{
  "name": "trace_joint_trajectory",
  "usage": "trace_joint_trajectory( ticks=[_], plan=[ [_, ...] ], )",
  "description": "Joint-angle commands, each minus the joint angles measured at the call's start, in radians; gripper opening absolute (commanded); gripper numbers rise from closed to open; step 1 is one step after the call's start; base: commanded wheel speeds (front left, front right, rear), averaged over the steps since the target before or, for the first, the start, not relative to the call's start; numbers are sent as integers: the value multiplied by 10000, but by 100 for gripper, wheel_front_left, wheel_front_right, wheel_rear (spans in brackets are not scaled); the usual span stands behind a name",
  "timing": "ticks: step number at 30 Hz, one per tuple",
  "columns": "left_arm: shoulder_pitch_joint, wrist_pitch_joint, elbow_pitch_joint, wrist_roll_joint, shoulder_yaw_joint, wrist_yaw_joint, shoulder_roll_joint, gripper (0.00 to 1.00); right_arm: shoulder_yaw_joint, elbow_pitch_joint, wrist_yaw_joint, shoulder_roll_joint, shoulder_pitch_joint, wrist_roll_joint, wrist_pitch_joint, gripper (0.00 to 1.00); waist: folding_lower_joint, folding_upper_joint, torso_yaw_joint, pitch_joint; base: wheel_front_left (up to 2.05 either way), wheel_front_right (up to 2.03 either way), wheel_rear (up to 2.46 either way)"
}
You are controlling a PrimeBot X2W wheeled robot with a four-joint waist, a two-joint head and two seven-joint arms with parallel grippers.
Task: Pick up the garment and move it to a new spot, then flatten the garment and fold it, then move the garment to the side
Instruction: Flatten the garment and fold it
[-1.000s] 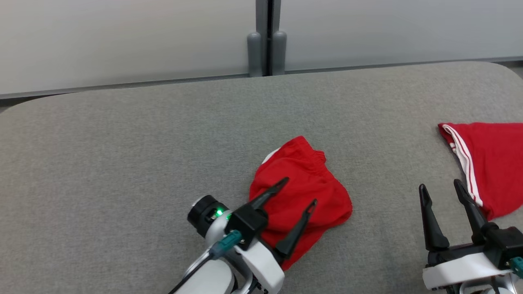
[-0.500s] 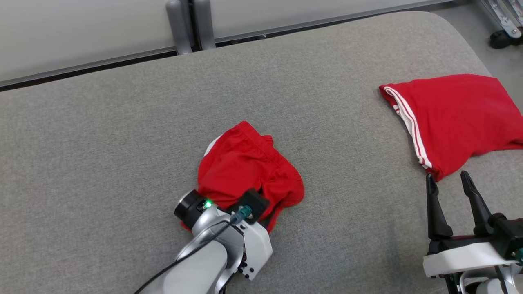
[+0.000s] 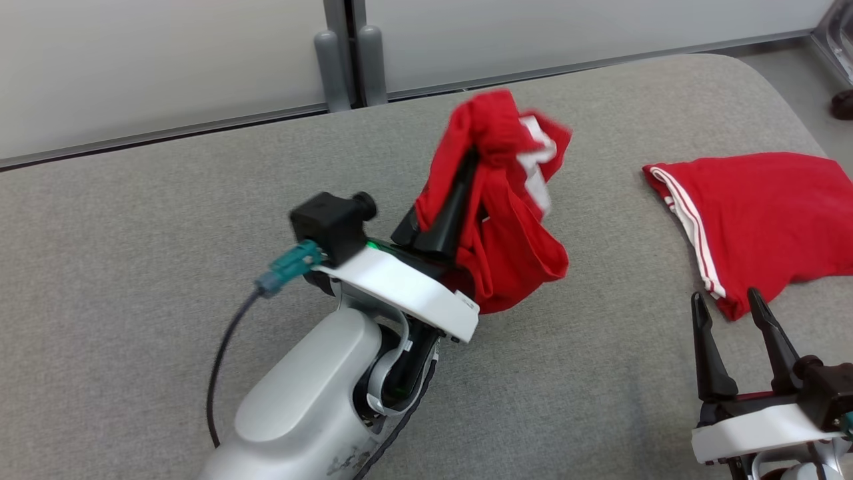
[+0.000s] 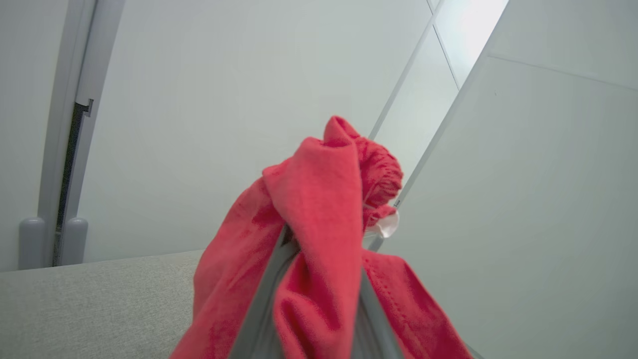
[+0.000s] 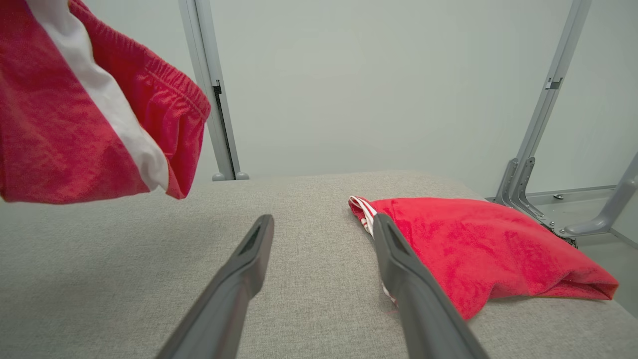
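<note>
left gripper: the two dark fingers are brought together on a bunched fold of the garment. Their tips are buried in the cloth, and one finger is seen running up into it in the head view.
garment: red shorts with a white side stripe and a gathered waistband are held in the air over the middle of the table, towards its far edge. In the right wrist view a clear gap is seen between the lowest cloth and the table.
garment relative to left gripper: the cloth is draped over and around the fingertips. Most of it hangs on the right side of the fingers and down towards the white wrist housing. In the left wrist view the garment is wrapped across both fingers, and the space between them is covered.
right gripper: the fingers are spread apart with nothing between them. It is seen low at the right over the near part of the table, well apart from the held garment.
second garment: a red piece with white stripes along one edge is laid flat on the right end of the table. Its near corner is just beyond the right gripper's fingertips.
cable: a dark lead with a teal plug is looped from the left wrist.
</note>
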Motion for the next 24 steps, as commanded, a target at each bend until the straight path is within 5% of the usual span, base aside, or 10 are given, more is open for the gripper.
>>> trace_joint_trajectory(
  ticks=[1, 5, 8, 10, 11, 13, 14, 24],
  plan=[
    [279, -78, -334, -757, 206, 240, 71, 0, -7, 3, -2, -45, 87, -70, -3, 100, 0, -1, 145, -56, 0, 0, 0],
    [1303, -79, -994, -2016, 1236, 361, 74, 10, -50, -67, -2, -46, 95, -176, -3, 100, 0, -1, 393, 115, 0, 0, 0],
    [2064, -87, -589, -2039, 1680, -23, 54, 9, -76, -46, -2, -46, 83, -312, -3, 100, 0, -1, 587, 233, 0, 0, 0],
    [2626, -81, -140, -2152, 1783, -199, 51, 20, -132, -51, -2, -49, 103, -402, -3, 100, 0, -1, 705, 301, 0, 0, 0],
    [2767, -83, 7, -2007, 1860, -285, 52, 28, -157, -74, -2, -48, 92, -414, -3, 100, 0, -1, 758, 346, 0, 0, 0],
    [3177, -87, 267, -2049, 2060, -372, 61, 63, -215, -110, -2, -48, 65, -497, -3, 100, 0, -1, 871, 392, 0, 0, 0],
    [3311, -89, 325, -1841, 2148, -425, 52, 100, -249, -126, -2, -48, 79, -524, -3, 100, 0, -1, 937, 396, 0, 0, 0],
    [4862, -84, -60, 219, 3507, -342, 55, 100, -368, -108, -2, -46, 246, -618, -3, 100, 0, -1, 1223, 31, 0, 0, 0]
  ],
)
